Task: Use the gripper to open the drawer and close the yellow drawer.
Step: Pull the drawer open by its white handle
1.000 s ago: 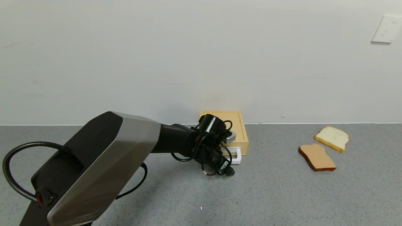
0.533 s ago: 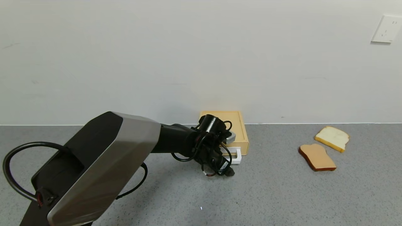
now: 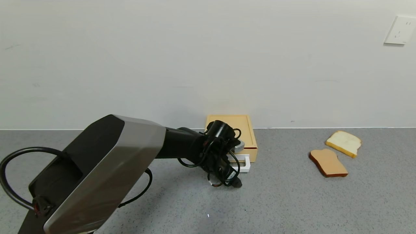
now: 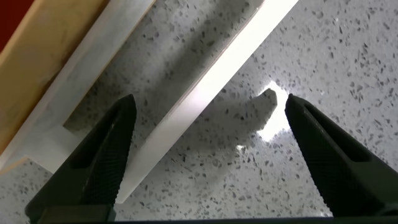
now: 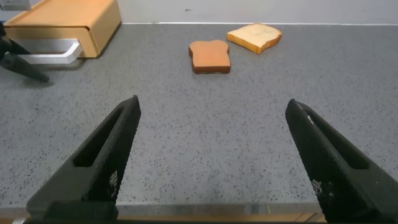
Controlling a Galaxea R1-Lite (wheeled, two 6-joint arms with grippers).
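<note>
The pale-yellow drawer case (image 3: 233, 131) stands against the wall. Its drawer front shows a thin dark-red gap (image 3: 250, 148). The white loop handle (image 3: 244, 163) sticks out in front. My left gripper (image 3: 234, 181) points down at the handle. In the left wrist view the left gripper (image 4: 210, 102) is open, with the handle's white front bar (image 4: 205, 93) between the jaws and one black finger (image 4: 106, 155) inside the loop. My right gripper (image 5: 212, 104) is open and empty over bare counter, out of the head view.
Two bread slices lie right of the drawer, a brown one (image 3: 328, 163) and a pale one (image 3: 344, 142). The grey speckled counter (image 3: 286, 201) meets a white wall with a socket (image 3: 400, 30). The right wrist view shows the case (image 5: 68, 18) and both slices.
My left gripper has shifted slightly toward me with the handle bar between its jaws. A thin dark-red gap has appeared at the drawer front.
</note>
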